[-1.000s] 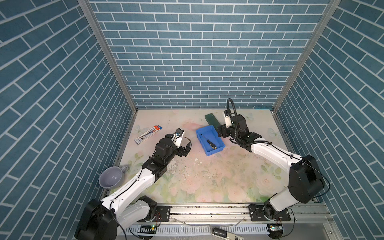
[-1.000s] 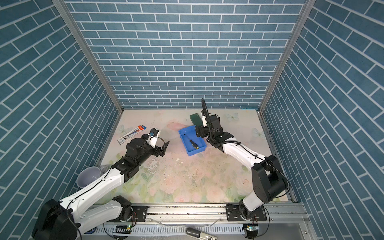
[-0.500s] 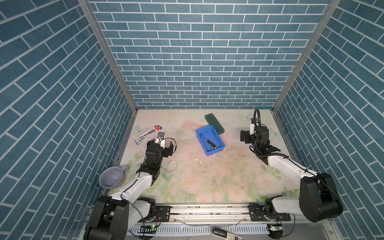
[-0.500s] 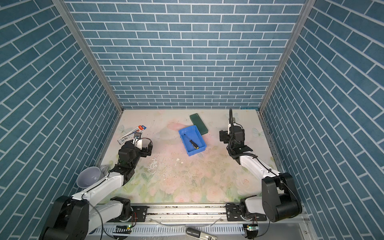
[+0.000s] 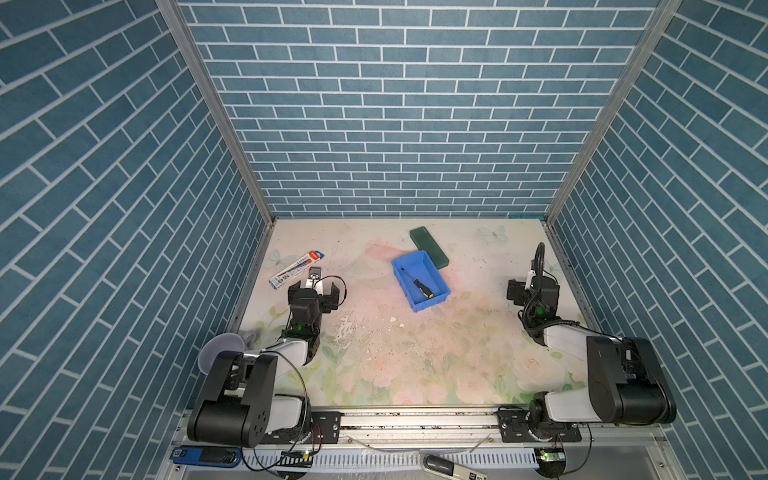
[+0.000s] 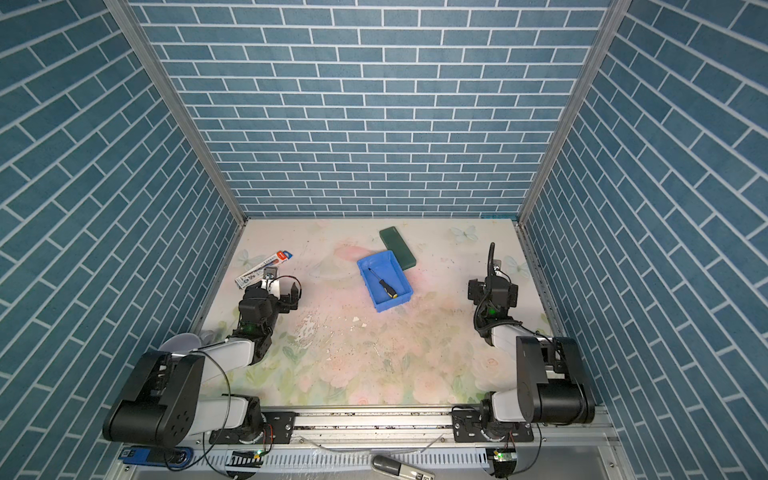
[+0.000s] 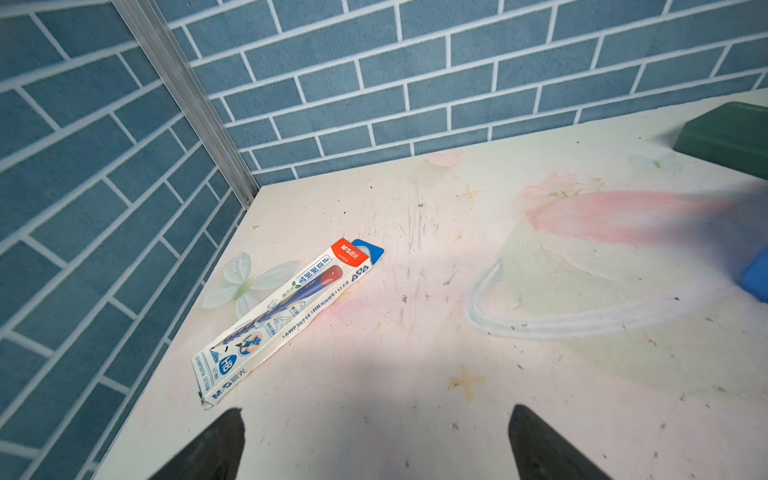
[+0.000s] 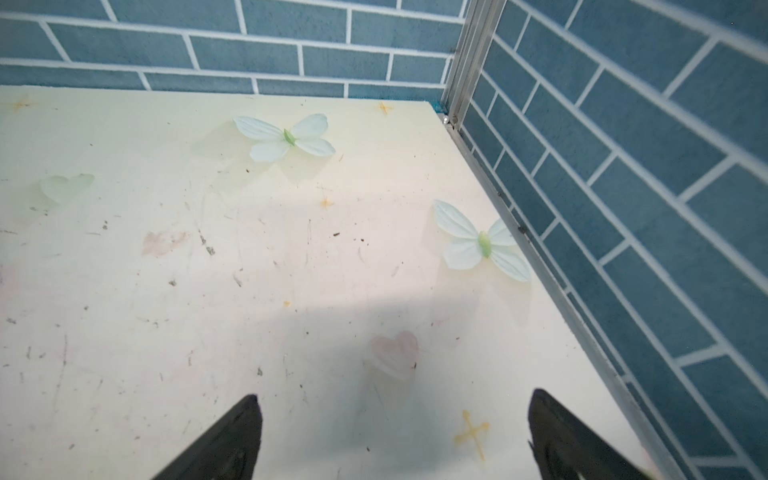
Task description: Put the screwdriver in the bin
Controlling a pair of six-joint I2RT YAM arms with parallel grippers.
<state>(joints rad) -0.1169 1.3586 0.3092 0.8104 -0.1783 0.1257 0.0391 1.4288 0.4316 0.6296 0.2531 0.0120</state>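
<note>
The screwdriver (image 5: 417, 283) (image 6: 383, 284), black-handled with a yellow end cap, lies diagonally on the floor of the blue bin (image 5: 430, 304) (image 6: 392, 304) in both top views. My left gripper (image 5: 316, 291) (image 7: 375, 409) hovers open over bare table far to the left of the bin, with nothing between its fingers. Near the right wall, my right gripper (image 5: 532, 286) (image 8: 394, 394) is also open and empty. A blue corner of the bin (image 7: 756, 274) shows in the left wrist view. The right wrist view shows only table and wall.
A long white-blue-red printed box (image 5: 296, 269) (image 7: 286, 320) lies just beyond the left gripper by the left wall. A dark green block (image 5: 429, 246) (image 7: 731, 133) touches the bin's far corner. A grey mug (image 5: 222, 349) sits by the left arm's base.
Both arms have pulled back from the middle to their own sides. The right gripper has left the bin and moved to the right wall. The screwdriver stays lying in the bin.
</note>
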